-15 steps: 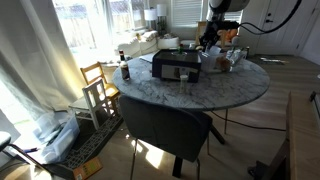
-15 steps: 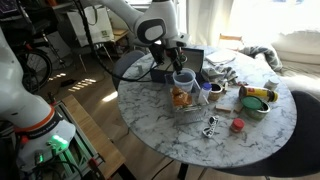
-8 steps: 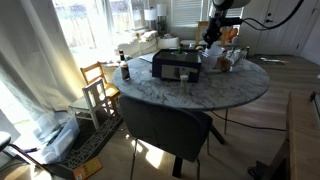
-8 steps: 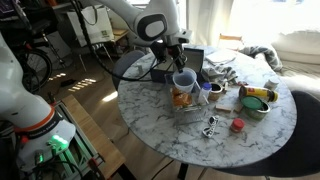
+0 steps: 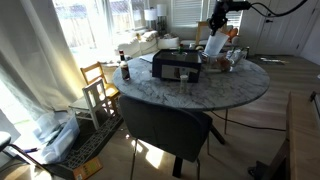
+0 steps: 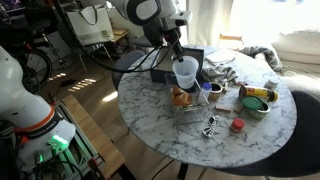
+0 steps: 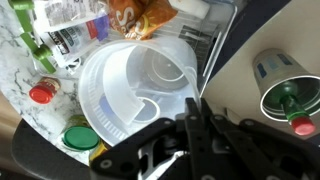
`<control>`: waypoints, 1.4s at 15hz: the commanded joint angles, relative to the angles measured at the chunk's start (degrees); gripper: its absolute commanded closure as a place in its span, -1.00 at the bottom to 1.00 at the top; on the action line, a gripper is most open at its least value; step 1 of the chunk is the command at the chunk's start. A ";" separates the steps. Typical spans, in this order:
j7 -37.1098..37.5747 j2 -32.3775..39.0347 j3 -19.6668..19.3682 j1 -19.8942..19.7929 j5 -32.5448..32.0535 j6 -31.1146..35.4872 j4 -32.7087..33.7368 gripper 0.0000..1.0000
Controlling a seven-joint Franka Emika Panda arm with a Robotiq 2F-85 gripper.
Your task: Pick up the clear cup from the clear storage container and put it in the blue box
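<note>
Now: clear cup (image 6: 185,73) hangs in the air above the clear storage container (image 6: 192,108), apart from it. Gripper (image 7: 192,105) is clenched on the cup's rim, one finger inside the wall and one outside (wrist view). Blue box (image 5: 176,67) sits on the table near the bin.

Risk: the hold is a narrow rim pinch on thin, slick plastic. The cup could pivot or slip out during the carry, or clip the snack packets (image 6: 180,97) below if it dips.
</note>
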 commanded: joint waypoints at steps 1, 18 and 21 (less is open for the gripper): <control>-2.36 -7.56 0.13 -0.20 1.90 0.07 -4.57 0.98; -36.99 -11.49 -0.35 7.36 48.98 -8.00 -4.30 0.98; -37.94 -9.19 0.49 6.96 51.05 -9.70 -3.35 0.98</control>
